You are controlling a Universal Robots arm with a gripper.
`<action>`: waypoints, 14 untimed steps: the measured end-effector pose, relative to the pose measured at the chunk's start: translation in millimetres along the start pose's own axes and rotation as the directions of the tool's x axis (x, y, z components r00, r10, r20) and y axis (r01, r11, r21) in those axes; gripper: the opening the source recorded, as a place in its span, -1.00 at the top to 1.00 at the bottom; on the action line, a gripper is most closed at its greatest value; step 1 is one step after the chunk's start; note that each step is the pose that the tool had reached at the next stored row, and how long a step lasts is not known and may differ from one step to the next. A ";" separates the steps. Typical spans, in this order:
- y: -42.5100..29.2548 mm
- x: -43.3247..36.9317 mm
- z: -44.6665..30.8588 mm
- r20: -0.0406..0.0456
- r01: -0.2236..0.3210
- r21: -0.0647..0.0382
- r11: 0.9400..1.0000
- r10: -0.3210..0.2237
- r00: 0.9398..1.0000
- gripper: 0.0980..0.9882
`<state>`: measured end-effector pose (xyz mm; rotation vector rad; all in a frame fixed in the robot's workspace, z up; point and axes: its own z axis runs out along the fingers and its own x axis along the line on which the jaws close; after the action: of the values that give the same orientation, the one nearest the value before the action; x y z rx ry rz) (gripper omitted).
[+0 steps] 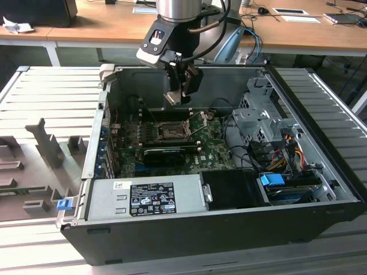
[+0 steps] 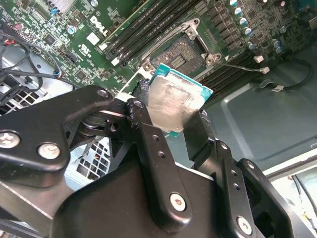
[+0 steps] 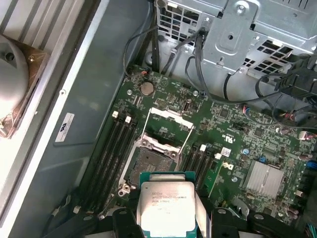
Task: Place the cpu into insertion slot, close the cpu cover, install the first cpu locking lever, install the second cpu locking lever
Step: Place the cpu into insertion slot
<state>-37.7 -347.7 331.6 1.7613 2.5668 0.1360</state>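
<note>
Cpu (image 2: 176,101) held over the insertion slot (image 2: 181,54)
The fingers (image 2: 148,144) clench the cpu by its edges, clear above the bare slot inside the open computer case (image 1: 189,235); the cpu cover (image 3: 167,120) stands swung open.

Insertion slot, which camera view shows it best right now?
The first wrist view: the insertion slot lies open, seen almost whole from above, just beyond the cpu. The second wrist view shows it slanted, the cpu hiding one corner. The exterior view shows it small, below the gripper.
</note>
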 end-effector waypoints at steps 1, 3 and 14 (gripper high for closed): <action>-0.1 0.0 0.8 0.000 -0.005 0.000 1.000 0.005 1.000 0.04; -0.3 -0.1 2.9 0.001 -0.010 0.000 1.000 0.010 1.000 0.04; -0.7 -0.4 7.5 0.003 -0.035 -0.001 0.999 0.035 0.999 0.04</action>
<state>-37.7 -347.8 324.1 1.8050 2.5344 0.1351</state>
